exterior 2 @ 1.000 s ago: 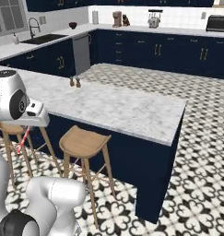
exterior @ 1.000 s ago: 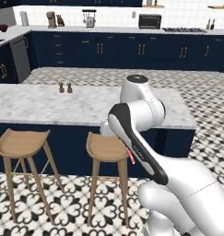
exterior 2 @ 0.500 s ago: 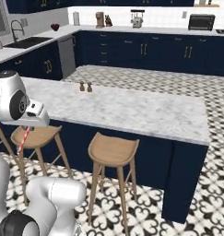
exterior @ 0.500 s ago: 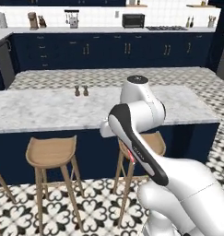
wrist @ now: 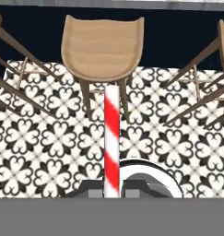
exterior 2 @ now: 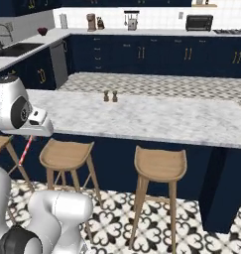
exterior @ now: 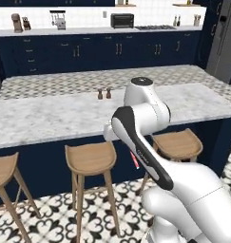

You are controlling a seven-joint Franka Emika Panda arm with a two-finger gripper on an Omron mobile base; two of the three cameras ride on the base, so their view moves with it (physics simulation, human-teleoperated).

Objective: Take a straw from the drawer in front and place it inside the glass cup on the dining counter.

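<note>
While the robot's white arm [exterior: 150, 142] bends in front of it, the long dining counter [exterior: 55, 118] stretches across the room, with a grey-white marble top and a dark blue base. Behind it runs a row of dark blue cabinets [exterior 2: 142, 54] under a second marble worktop with small kitchen machines on it. The floor [wrist: 44, 143] has black and white flower tiles.

Wooden stools [exterior: 91, 159] stand along the near edge of the counter, tucked up close to the blue base. One stool [wrist: 102, 46] shows right below the hand, seen from above.

Two little brown shakers [exterior 2: 110, 95] stand side by side near the far edge of the counter, about midway along it.

The end effector [wrist: 112, 189] is clenched on the straw [wrist: 111, 138], which has red and white stripes. It hangs low in front of the near side of the counter, below the counter top and above the floor. The straw sticks out from between the fingers toward the stool seat. From the right side, the straw [exterior 2: 25, 150] slants down under the hand, next to a stool.
</note>
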